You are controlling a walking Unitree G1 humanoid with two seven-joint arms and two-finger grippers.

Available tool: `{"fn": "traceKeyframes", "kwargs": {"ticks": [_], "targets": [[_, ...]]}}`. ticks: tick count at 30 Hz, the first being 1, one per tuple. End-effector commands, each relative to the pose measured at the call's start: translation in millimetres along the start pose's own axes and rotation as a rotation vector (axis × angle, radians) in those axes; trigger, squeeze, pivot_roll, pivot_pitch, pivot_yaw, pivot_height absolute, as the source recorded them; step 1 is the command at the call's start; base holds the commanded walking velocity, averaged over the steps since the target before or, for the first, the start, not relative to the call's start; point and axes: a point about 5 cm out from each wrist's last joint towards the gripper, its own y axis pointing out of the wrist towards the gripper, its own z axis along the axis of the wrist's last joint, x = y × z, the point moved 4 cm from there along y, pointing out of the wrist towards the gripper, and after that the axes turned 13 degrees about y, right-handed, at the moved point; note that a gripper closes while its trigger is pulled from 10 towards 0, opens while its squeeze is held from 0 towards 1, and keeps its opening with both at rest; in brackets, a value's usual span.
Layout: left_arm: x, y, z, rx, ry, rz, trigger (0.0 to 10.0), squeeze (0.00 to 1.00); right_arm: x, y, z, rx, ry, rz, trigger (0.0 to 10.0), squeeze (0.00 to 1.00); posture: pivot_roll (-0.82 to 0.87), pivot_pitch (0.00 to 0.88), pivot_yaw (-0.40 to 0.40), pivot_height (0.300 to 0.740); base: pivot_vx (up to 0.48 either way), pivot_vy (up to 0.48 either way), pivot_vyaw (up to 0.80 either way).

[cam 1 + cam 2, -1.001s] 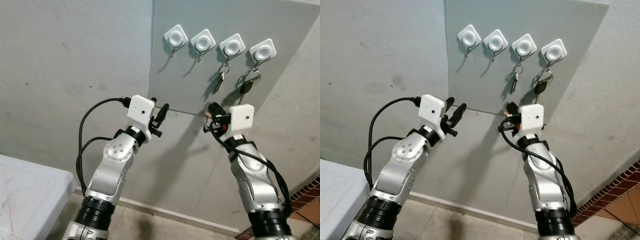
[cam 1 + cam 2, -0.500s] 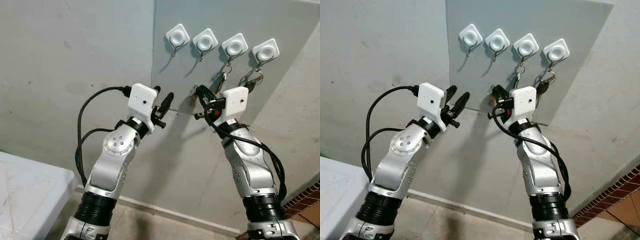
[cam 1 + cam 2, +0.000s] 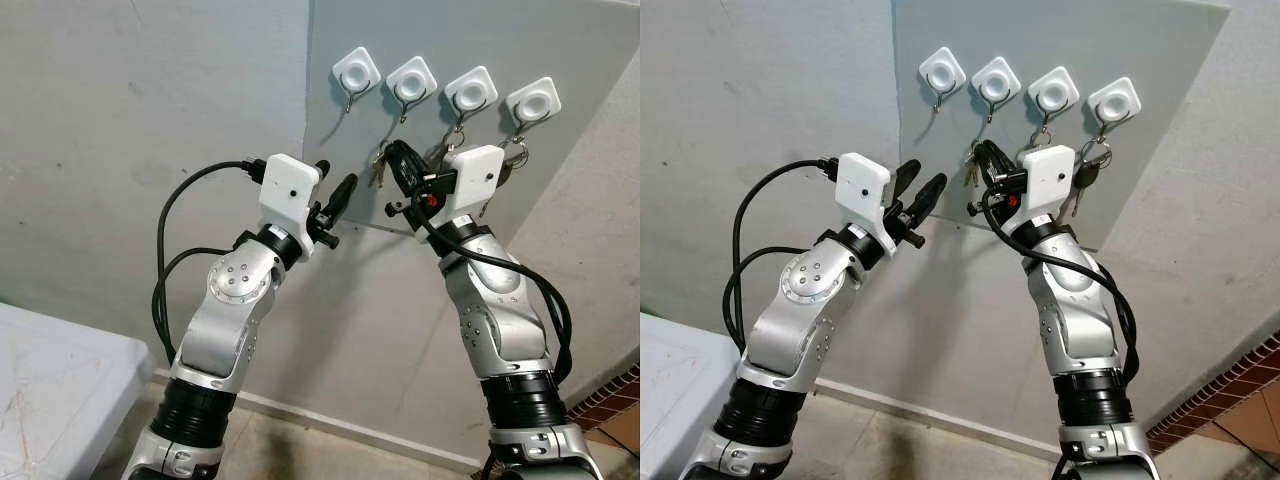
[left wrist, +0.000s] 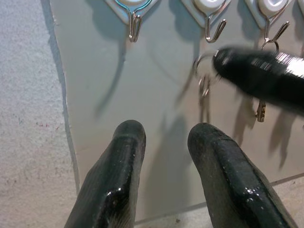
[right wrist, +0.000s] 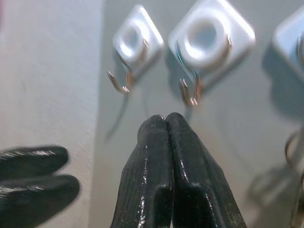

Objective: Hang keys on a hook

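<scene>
Four white hooks sit in a row on a grey wall panel. The first hook and second hook are bare. My right gripper is shut on a small bunch of keys, held just below and left of the second hook. In the left wrist view the key ring dangles from the blurred right finger below that hook. The right wrist view has the pressed-together fingertips right under the second hook. My left gripper hovers open and holds nothing, left of the keys.
A key hangs from the third hook, and a dark bunch hangs from the fourth hook. A white table is at the lower left. Brick flooring lies at the lower right.
My right gripper has carried the keys up and leftward, from below the third hook to just under the second. The left gripper has risen a little.
</scene>
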Motion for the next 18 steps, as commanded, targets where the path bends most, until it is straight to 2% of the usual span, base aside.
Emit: {"fn": "traceKeyframes", "kwargs": {"ticks": [1,9,18], "targets": [[-1.6,0.9,10,0.027,0.009,0.001,10.0,0.00,-2.3,-2.4,8,0.023,-0.006,0.023,10.0,0.00,0.08,0.000,-0.048,0.740,0.000,0.000,0.00],[-0.2,1.7,10,0.027,0.004,-0.008,10.0,0.00,-2.9,-7.4,23,0.082,0.014,0.020,10.0,0.00,0.07,0.000,-0.040,0.740,0.000,0.000,0.00],[0.4,1.9,11,0.028,0.001,-0.012,10.0,0.00,-3.3,-5.3,28,0.098,0.034,0.018,10.0,0.00,0.08,0.000,-0.038,0.740,0.000,0.000,0.00]]}}
